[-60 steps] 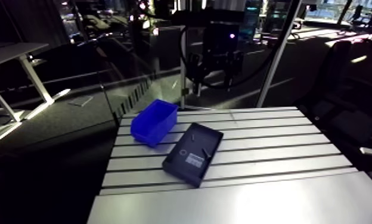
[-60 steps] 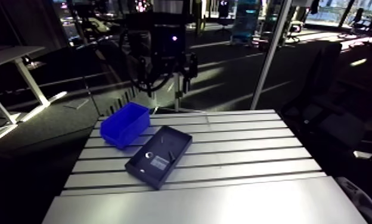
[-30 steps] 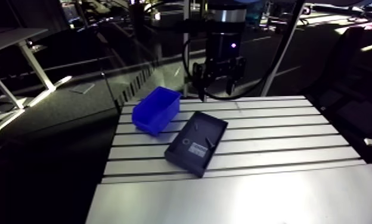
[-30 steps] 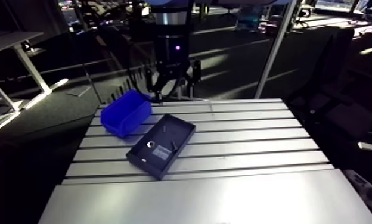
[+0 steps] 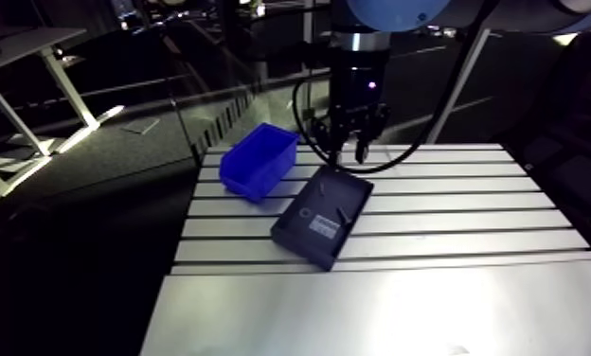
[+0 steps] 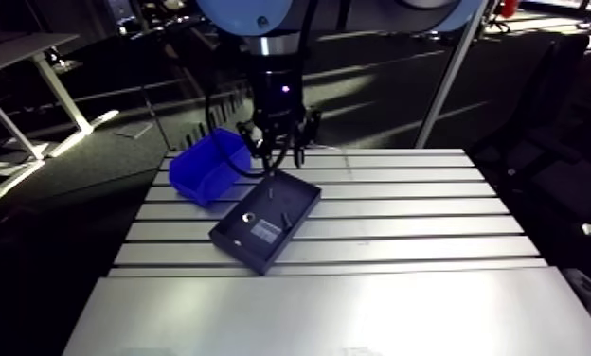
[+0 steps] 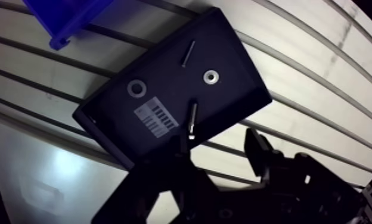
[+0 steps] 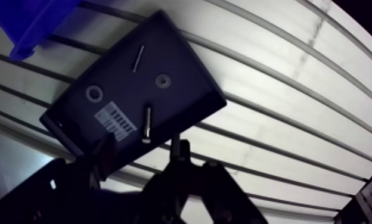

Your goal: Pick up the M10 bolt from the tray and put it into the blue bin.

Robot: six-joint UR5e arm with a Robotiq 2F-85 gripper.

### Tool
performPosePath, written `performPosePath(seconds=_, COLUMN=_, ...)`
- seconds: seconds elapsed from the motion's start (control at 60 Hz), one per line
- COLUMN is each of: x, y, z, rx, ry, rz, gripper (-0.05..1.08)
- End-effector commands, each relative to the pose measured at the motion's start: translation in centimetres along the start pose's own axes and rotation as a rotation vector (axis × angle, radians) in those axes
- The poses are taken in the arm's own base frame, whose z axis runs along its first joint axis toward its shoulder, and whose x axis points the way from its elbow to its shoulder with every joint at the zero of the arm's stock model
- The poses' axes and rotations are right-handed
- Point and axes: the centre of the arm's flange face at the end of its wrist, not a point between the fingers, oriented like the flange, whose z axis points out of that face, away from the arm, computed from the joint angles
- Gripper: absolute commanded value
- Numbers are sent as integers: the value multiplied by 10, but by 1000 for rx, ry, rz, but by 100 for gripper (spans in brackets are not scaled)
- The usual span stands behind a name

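Note:
In the wrist view a black tray (image 7: pixel 230 71) lies on the slotted table. It holds a stubby bolt (image 7: pixel 192 119) beside a white label, a thinner long screw (image 7: pixel 188 53), a nut (image 7: pixel 211 76) and a washer (image 7: pixel 136 89). My gripper (image 7: pixel 217 142) hangs above the tray's near edge with its fingers apart and nothing between them. The stubby bolt lies just ahead of one fingertip (image 7: pixel 181 143). The blue bin (image 7: pixel 69 18) stands beyond the tray's far corner. In the arm view the gripper (image 5: pixel 345 151) is low over the tray's far end (image 5: pixel 323 220), next to the bin (image 5: pixel 259 163).
The aluminium table (image 5: pixel 470 218) stretches bare-slotted to the right of the tray, with a smooth plate (image 5: pixel 375 312) along its front. Bin and tray sit close together, nearly touching at a corner.
The arm has come down from well above the table's back edge to just over the tray. The gripper's fingers have drawn closer together. The camera shifted with the arm.

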Motion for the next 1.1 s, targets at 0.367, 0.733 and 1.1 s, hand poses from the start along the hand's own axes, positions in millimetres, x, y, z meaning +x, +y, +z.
performPosePath(seconds=0.367, x=9, y=-13, z=18, rx=-1, ry=26, rz=-17, gripper=57)
performPosePath(seconds=0.733, x=7, y=-11, z=23, rx=0, ry=25, rz=-9, gripper=57)
performPosePath(seconds=1.1, x=4, y=-10, z=39, rx=10, ry=4, rz=20, gripper=57)
